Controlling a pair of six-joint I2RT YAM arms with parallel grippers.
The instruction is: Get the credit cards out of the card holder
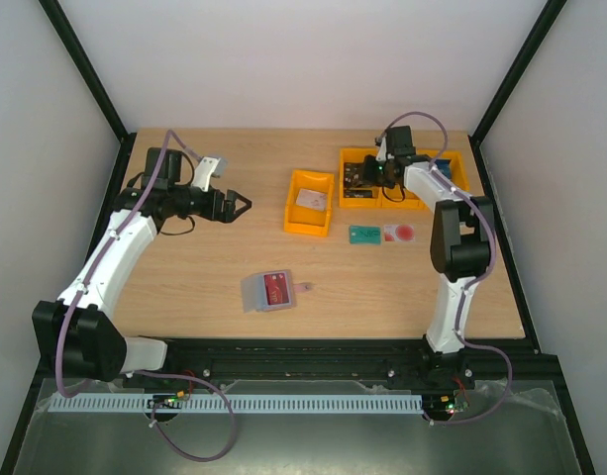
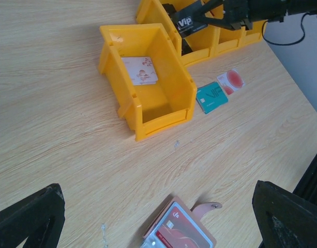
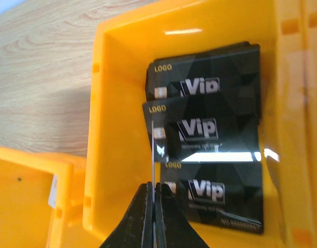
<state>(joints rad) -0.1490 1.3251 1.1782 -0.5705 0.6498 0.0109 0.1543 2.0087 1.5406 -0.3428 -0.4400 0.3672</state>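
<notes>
The pinkish-brown card holder (image 1: pixel 273 290) lies open on the table at centre front, its tab (image 2: pixel 207 207) pointing right. A red credit card (image 1: pixel 276 287) lies in it, also in the left wrist view (image 2: pixel 181 235). A light blue-grey card (image 1: pixel 252 292) shows at its left side. My left gripper (image 1: pixel 241 206) is open and empty, hovering above the table behind and left of the holder; its fingers (image 2: pixel 29 217) frame the holder. My right gripper (image 1: pixel 367 174) is over the back orange bins, shut on a black Vip card (image 2: pixel 186 21), seen edge-on in the right wrist view (image 3: pixel 153 150).
A single orange bin (image 1: pixel 309 203) holds a pale patterned card (image 2: pixel 140 70). A row of orange bins (image 1: pixel 452 168) at the back right holds several black Vip cards (image 3: pixel 215 129). A teal-green card (image 1: pixel 363 235) and a white card with a red disc (image 1: pixel 399 234) lie beside them.
</notes>
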